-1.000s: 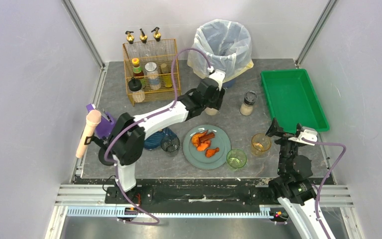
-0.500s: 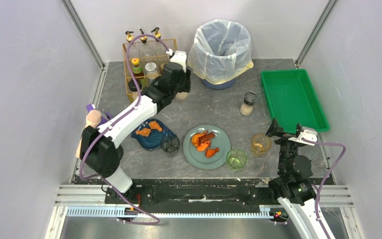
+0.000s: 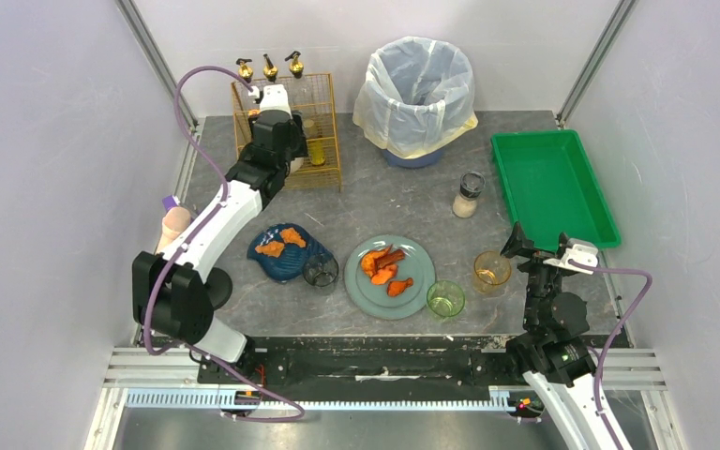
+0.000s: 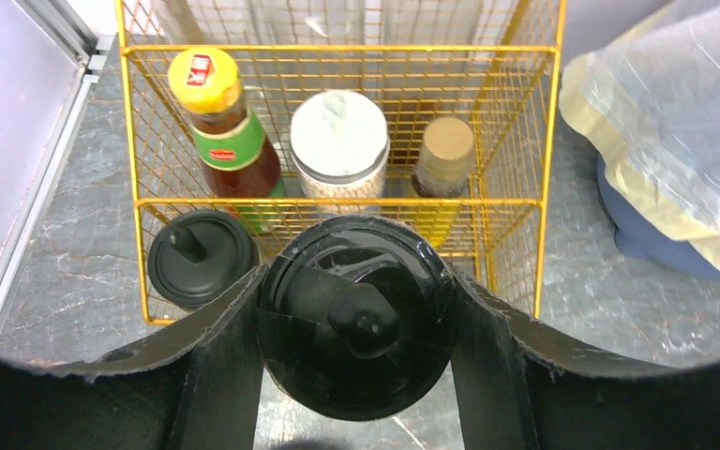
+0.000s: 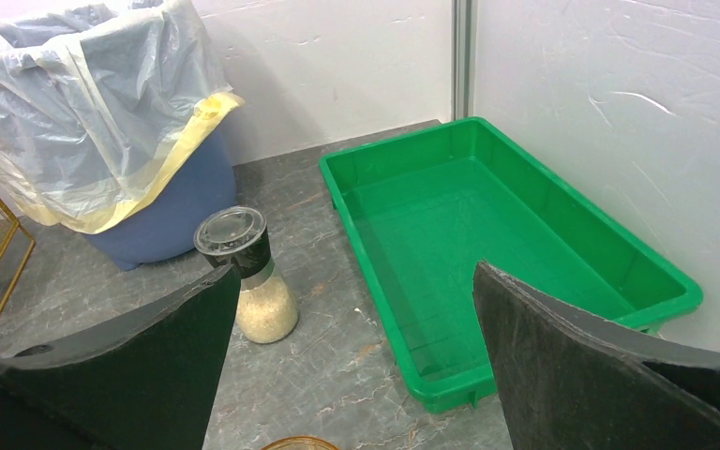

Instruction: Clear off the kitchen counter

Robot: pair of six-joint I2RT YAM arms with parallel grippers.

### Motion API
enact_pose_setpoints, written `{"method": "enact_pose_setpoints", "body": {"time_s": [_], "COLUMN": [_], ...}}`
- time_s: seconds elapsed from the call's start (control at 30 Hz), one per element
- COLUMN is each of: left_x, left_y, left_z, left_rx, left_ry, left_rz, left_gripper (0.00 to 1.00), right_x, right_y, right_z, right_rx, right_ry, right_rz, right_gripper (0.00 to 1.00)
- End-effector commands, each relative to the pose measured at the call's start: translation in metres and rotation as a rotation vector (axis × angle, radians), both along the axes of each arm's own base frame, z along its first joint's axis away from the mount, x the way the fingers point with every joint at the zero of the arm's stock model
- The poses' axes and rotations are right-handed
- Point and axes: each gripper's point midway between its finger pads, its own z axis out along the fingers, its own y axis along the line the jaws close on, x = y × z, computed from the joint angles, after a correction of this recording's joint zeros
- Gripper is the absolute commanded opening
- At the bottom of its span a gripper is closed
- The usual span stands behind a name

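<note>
The kitchen counter (image 3: 384, 202) lies under everything. At its far left corner stands a yellow wire rack (image 4: 384, 47). The left wrist view shows inside it a sauce bottle (image 4: 220, 122) with a yellow cap, a white-lidded jar (image 4: 339, 136), a tan-lidded jar (image 4: 448, 150) and, nearer the front, a black-lidded jar (image 4: 202, 267). The left gripper (image 4: 356, 272) pinches a second black jar (image 4: 356, 314) at the rack's near side; in the top view the arm hides this. Only the top view shows a grey plate (image 3: 366, 291) and a blue plate (image 3: 291, 267), both carrying orange food pieces, towards the near edge. The right gripper (image 5: 356, 272) is spread wide and holds nothing. Its view shows a shaker (image 5: 264, 314) with pale grains, a bag-lined bin (image 5: 84, 112) and a green tray (image 5: 450, 234).
</note>
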Motion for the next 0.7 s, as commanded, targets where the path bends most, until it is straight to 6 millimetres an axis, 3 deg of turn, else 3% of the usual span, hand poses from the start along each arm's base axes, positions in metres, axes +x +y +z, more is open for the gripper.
{"method": "enact_pose_setpoints", "body": {"time_s": [0.0,0.23,0.67], "left_x": [0.019,0.034,0.040], "left_y": [0.016,0.024,0.027], "left_z": [0.052,0.033,-0.034], "left_rx": [-0.108,-0.099,-0.094], "left_ry": [-0.215,-0.200,-0.106], "left_rz": [0.079,0.108,0.130], "left_gripper": [0.14,0.14,0.14], "right_x": [-0.027,-0.027,-0.027], "right_y": [-0.012,-0.012,-0.012], "right_z": [0.043,0.042,0.042], "right_rx": [0.080,0.078,0.078], "right_ry": [-0.190,-0.190,-0.191], "right_rz": [-0.005,-0.007,-0.009], "right_gripper": [0.98,0.98,0.98]}}
